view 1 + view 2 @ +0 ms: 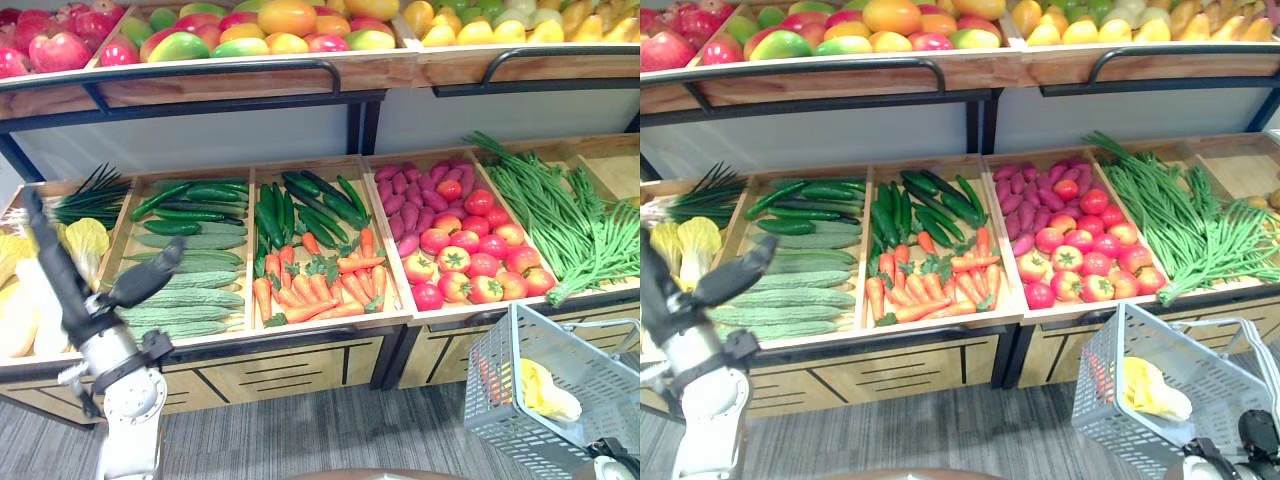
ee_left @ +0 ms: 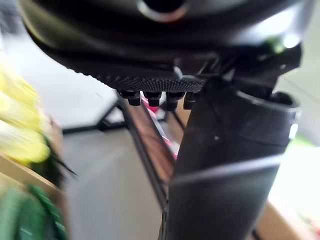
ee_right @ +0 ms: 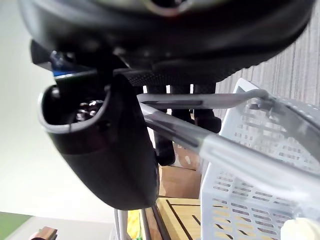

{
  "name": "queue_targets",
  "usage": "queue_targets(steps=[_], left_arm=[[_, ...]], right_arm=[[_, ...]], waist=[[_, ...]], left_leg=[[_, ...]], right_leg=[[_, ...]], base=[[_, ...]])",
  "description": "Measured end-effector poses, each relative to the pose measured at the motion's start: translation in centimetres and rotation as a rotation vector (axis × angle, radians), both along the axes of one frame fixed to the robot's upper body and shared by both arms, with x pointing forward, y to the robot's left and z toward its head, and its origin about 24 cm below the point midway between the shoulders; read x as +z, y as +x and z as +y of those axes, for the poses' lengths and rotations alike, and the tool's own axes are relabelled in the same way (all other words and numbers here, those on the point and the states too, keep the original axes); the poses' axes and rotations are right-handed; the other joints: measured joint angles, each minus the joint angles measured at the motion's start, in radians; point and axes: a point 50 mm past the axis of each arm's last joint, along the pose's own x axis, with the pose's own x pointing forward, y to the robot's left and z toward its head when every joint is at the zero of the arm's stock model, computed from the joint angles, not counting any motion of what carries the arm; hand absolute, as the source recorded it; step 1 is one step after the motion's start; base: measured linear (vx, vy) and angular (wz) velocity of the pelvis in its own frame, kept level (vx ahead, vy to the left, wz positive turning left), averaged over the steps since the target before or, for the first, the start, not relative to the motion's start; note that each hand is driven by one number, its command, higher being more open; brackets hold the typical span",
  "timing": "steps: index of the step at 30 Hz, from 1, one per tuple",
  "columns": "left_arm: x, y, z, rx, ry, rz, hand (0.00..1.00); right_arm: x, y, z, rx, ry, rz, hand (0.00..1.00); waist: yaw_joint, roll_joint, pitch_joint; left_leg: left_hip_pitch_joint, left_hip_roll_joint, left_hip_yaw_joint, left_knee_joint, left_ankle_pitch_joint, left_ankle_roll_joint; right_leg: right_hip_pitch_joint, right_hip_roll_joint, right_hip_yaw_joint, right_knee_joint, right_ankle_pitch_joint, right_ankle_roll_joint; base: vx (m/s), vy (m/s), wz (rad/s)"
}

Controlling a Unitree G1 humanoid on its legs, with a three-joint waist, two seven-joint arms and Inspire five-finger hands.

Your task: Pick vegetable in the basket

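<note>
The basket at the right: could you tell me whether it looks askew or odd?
Yes. The basket hangs tilted rather than level, carried by its handle, which the right hand grips. A yellow vegetable inside rests against a wall instead of lying flat on the bottom.

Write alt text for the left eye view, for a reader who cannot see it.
An open left robot hand is raised before a wooden produce stand, in front of the pale green cucumbers. Beside them lie carrots, tomatoes and long green beans, with fruit on the shelf above. At lower right is a tilted grey basket holding something yellow.
</note>
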Motion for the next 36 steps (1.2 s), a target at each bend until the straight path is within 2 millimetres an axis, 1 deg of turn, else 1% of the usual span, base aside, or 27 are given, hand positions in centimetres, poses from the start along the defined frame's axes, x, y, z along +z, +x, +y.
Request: queue_targets(steps=[2,3,4,5,6,7,9,10,12,13,14,15,16,18,20,21,23,24,26,27,29,32,34,35,36], left_arm=[[-4.4,-3.3,1.5,0.206,-0.155,0.129,1.0],[-5.6,-4.3,1.7,0.257,-0.199,0.164,1.0],[-8.3,-6.1,1.8,0.352,-0.293,0.243,1.0],[-10.8,-8.0,1.4,0.447,-0.397,0.317,1.0],[-11.9,-9.0,1.1,0.492,-0.447,0.348,1.0],[-13.4,-10.4,0.5,0.556,-0.53,0.385,1.0],[-16.4,-13.6,-1.1,0.691,-0.722,0.461,1.0],[-17.1,-14.3,-1.6,0.712,-0.77,0.476,1.0],[-19.2,-16.8,-2.9,0.755,-0.96,0.523,1.0],[-19.6,-17.2,-3.2,0.752,-1.004,0.529,1.0],[-20.5,-18.3,-4.1,0.731,-1.101,0.541,1.0],[-20.8,-18.5,-4.4,0.715,-1.131,0.549,1.0],[-21.2,-18.7,-5.0,0.662,-1.176,0.566,1.0],[-21.5,-18.7,-5.4,0.598,-1.212,0.579,1.0],[-22.0,-18.0,-6.0,0.438,-1.25,0.639,1.0],[-22.1,-17.7,-6.2,0.385,-1.254,0.663,1.0],[-22.4,-16.7,-6.9,0.207,-1.255,0.748,1.0],[-22.5,-16.5,-7.2,0.165,-1.254,0.766,1.0],[-22.8,-15.7,-8.3,0.029,-1.258,0.824,1.0],[-22.9,-15.5,-8.6,0.0,-1.26,0.84,1.0],[-23.1,-15.1,-9.6,-0.118,-1.275,0.882,1.0],[-23.1,-14.8,-9.6,-0.187,-1.256,0.918,1.0],[-23.1,-14.7,-9.6,-0.22,-1.243,0.942,1.0],[-23.2,-14.7,-9.7,-0.233,-1.25,0.946,1.0],[-23.2,-14.6,-9.8,-0.246,-1.25,0.949,1.0]], right_arm=[[-0.9,-1.0,0.7,-0.069,0.046,-0.002,0.0],[-1.2,-1.1,0.9,-0.079,0.054,0.001,0.0],[-1.6,-1.4,1.2,-0.092,0.07,0.008,0.0],[-1.9,-1.6,1.4,-0.104,0.083,0.019,0.0],[-2.1,-1.7,1.5,-0.108,0.087,0.024,0.0],[-2.2,-1.9,1.6,-0.114,0.091,0.031,0.0],[-2.5,-2.1,1.7,-0.119,0.094,0.038,0.0],[-2.5,-2.1,1.7,-0.118,0.093,0.037,0.0],[-2.5,-2.5,1.5,-0.126,0.082,0.033,0.0],[-2.5,-2.8,1.4,-0.129,0.081,0.033,0.0],[-2.7,-3.1,1.3,-0.126,0.08,0.033,0.0],[-2.7,-3.1,1.3,-0.121,0.08,0.032,0.0],[-2.9,-3.4,1.3,-0.119,0.082,0.033,0.0],[-3.1,-3.5,1.4,-0.111,0.091,0.037,0.0],[-3.4,-3.4,1.4,-0.086,0.107,0.039,0.0],[-3.5,-3.4,1.5,-0.08,0.111,0.042,0.0],[-3.8,-3.3,1.7,-0.056,0.124,0.05,0.0],[-3.9,-3.3,1.8,-0.052,0.128,0.052,0.0],[-4.0,-3.1,1.9,-0.037,0.133,0.053,0.0],[-4.1,-3.1,1.9,-0.036,0.134,0.054,0.0],[-4.2,-3.2,2.0,-0.034,0.141,0.059,0.0],[-4.5,-3.0,2.2,-0.019,0.154,0.07,0.0],[-4.8,-2.5,2.6,0.005,0.168,0.077,0.0],[-4.9,-2.0,2.7,0.019,0.17,0.078,0.0],[-5.0,-1.8,2.9,0.023,0.172,0.094,0.0]], waist=[[0.003,-0.013,0.012],[0.004,-0.016,0.017],[0.005,-0.02,0.023],[0.005,-0.024,0.025],[0.005,-0.025,0.025],[0.005,-0.026,0.024],[0.005,-0.027,0.023],[0.004,-0.024,0.022],[0.002,-0.015,0.015],[0.002,-0.013,0.013],[0.001,-0.003,0.006],[0.0,0.001,0.004],[-0.004,0.007,0.0],[-0.005,0.013,-0.003],[-0.009,0.018,-0.006],[-0.013,0.019,-0.007],[-0.019,0.021,-0.008],[-0.019,0.021,-0.008],[-0.019,0.023,-0.008],[-0.02,0.023,-0.008],[-0.02,0.025,-0.007],[-0.022,0.027,-0.006],[-0.024,0.03,-0.005],[-0.025,0.033,-0.005],[-0.023,0.036,-0.003]], left_leg=[[0.001,-0.006,-0.012,-0.001,-0.004,0.005],[0.004,-0.007,-0.012,-0.001,-0.005,0.006],[0.015,-0.011,-0.015,-0.004,-0.009,0.008],[0.029,-0.015,-0.017,-0.005,-0.015,0.01],[0.034,-0.017,-0.017,-0.005,-0.018,0.011],[0.039,-0.019,-0.016,-0.005,-0.024,0.011],[0.042,-0.018,-0.013,0.001,-0.033,0.011],[0.043,-0.018,-0.013,0.001,-0.034,0.011],[0.053,-0.015,-0.01,0.0,-0.04,0.008],[0.056,-0.015,-0.008,0.0,-0.042,0.007],[0.064,-0.014,-0.003,-0.003,-0.046,0.006],[0.065,-0.014,-0.002,-0.003,-0.047,0.006],[0.066,-0.012,-0.001,-0.003,-0.049,0.004],[0.069,-0.01,0.005,-0.003,-0.051,0.002],[0.07,-0.008,0.022,-0.002,-0.053,0.001],[0.071,-0.009,0.022,-0.003,-0.053,0.001],[0.079,-0.009,0.028,-0.002,-0.056,0.002],[0.081,-0.01,0.031,-0.002,-0.058,0.002],[0.089,-0.01,0.046,0.0,-0.062,0.002],[0.09,-0.01,0.047,0.0,-0.062,0.002],[0.096,-0.009,0.056,0.001,-0.065,0.0],[0.096,-0.008,0.066,0.001,-0.066,-0.002],[0.104,-0.009,0.078,0.005,-0.073,-0.002],[0.105,-0.009,0.086,0.016,-0.082,-0.002],[0.104,-0.008,0.096,0.039,-0.098,0.0]], right_leg=[[0.009,-0.008,-0.014,0.008,-0.011,0.002],[0.014,-0.01,-0.016,0.008,-0.014,0.005],[0.03,-0.015,-0.028,0.008,-0.02,0.01],[0.043,-0.02,-0.031,0.009,-0.026,0.015],[0.049,-0.022,-0.032,0.009,-0.029,0.017],[0.056,-0.024,-0.033,0.01,-0.034,0.02],[0.055,-0.026,-0.032,0.019,-0.045,0.021],[0.054,-0.027,-0.032,0.023,-0.048,0.02],[0.052,-0.027,-0.031,0.043,-0.066,0.022],[0.053,-0.027,-0.03,0.045,-0.068,0.023],[0.053,-0.027,-0.026,0.052,-0.075,0.023],[0.052,-0.028,-0.025,0.055,-0.078,0.023],[0.05,-0.027,-0.023,0.06,-0.082,0.022],[0.045,-0.026,-0.016,0.068,-0.087,0.022],[0.032,-0.024,0.0,0.073,-0.088,0.021],[0.032,-0.024,0.0,0.074,-0.088,0.021],[0.033,-0.024,0.011,0.075,-0.088,0.021],[0.033,-0.024,0.015,0.075,-0.088,0.021],[0.031,-0.024,0.026,0.077,-0.088,0.021],[0.03,-0.024,0.029,0.078,-0.088,0.021],[0.025,-0.02,0.045,0.079,-0.088,0.021],[0.018,-0.018,0.055,0.081,-0.088,0.021],[0.018,-0.017,0.069,0.083,-0.088,0.021],[0.015,-0.018,0.079,0.087,-0.088,0.02],[0.008,-0.019,0.094,0.101,-0.093,0.013]], base=[[0.06,0.022,0.21],[0.06,0.031,0.15],[0.07,0.04,0.13],[0.05,0.034,0.12],[0.04,0.034,0.05],[0.0,0.0,0.0],[0.02,0.014,-0.01],[0.0,0.0,0.0],[0.02,0.001,-0.01],[0.03,0.009,-0.06],[0.03,0.009,-0.07],[0.04,0.011,-0.06],[0.02,0.005,-0.04],[0.01,0.005,-0.1],[0.0,0.009,-0.18],[0.0,0.007,-0.09],[-0.01,0.01,-0.1],[-0.01,0.018,-0.14],[-0.01,0.015,-0.14],[-0.01,0.01,-0.13],[-0.01,0.009,-0.15],[0.0,0.004,-0.12],[0.0,0.017,-0.16],[0.01,0.028,-0.24],[0.0,0.032,-0.27]])
